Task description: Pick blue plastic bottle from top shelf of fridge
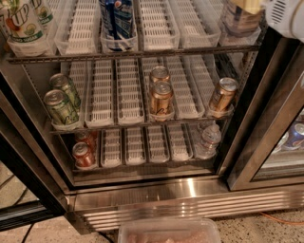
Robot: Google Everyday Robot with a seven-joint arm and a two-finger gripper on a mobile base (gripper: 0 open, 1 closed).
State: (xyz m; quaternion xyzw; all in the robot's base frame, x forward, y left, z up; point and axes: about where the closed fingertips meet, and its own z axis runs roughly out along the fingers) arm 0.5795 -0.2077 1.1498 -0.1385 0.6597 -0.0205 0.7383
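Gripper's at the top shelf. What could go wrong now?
The gripper sits at the top right corner by the blue plastic bottle, both mostly cut off, so a bad grasp may go unseen. The fridge frame stands beside them; the arm could clip it. The Pepsi bottle on the top shelf is also blue: possible mix-up.

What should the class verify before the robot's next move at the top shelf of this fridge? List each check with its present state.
1. The fridge stands open at the front: ok, the shelves are exposed.
2. The top shelf is in view: ok, its front rail and white lanes show.
3. The target is identified: cannot tell. The clear container at the shelf's right end is cut off at the picture's top, and its label is blurred.
4. The gripper is at shelf height: ok, its white body is in the upper right corner, beside that container.
5. The Pepsi bottles are out of the way: ok, they stand in a middle lane, apart from the gripper.
6. The gripper carries nothing: cannot tell.
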